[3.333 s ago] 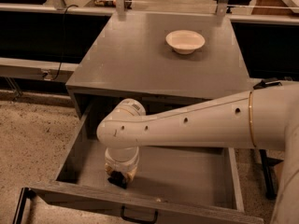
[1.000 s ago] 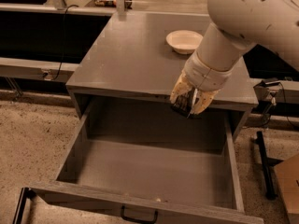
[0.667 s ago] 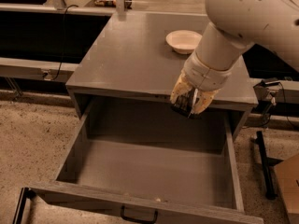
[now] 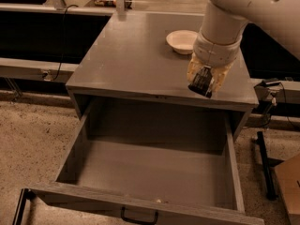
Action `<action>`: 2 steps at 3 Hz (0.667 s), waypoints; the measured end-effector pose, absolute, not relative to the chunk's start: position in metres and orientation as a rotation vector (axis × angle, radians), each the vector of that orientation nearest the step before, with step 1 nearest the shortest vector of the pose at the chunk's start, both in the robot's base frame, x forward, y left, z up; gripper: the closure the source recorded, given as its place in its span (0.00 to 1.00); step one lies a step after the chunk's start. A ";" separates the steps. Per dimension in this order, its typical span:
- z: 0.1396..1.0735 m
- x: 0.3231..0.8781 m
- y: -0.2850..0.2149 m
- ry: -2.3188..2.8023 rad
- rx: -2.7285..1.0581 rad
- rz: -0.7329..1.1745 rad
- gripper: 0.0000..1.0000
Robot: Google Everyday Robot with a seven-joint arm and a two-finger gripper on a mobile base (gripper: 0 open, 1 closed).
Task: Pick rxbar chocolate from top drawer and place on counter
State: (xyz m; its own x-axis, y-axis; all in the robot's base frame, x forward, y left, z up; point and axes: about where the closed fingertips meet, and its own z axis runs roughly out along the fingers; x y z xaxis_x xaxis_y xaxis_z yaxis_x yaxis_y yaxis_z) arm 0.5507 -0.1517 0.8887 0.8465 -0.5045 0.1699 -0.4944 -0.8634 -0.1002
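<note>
My gripper (image 4: 203,83) hangs from the white arm over the front right part of the grey counter (image 4: 126,60). It is shut on the rxbar chocolate (image 4: 201,82), a dark flat bar held between the fingers just above the counter's front edge. The top drawer (image 4: 140,172) is pulled fully open below the counter. Its inside shows nothing in it. Its dark pull handle (image 4: 139,217) shows at the bottom edge.
A white bowl (image 4: 181,41) stands on the counter behind the gripper. Dark shelving and a cable run behind and to the left of the cabinet. A black stand (image 4: 263,149) and a cardboard box corner (image 4: 288,186) are at the right on the speckled floor.
The arm rose out of the drawer with the bar. Over the last second it has moved up and back, from in front of the counter's edge to over its front right part.
</note>
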 end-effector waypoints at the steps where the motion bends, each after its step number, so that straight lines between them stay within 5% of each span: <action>1: 0.894 0.578 -0.174 0.886 -2.922 -0.338 0.82; 2: 0.877 0.602 -0.190 0.916 -2.818 -0.307 0.58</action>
State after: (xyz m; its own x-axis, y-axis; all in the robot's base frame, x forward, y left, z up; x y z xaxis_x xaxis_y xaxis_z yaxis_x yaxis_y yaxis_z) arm 0.6017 -0.1896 0.8774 0.7909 -0.5948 0.1438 -0.5614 -0.7987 -0.2164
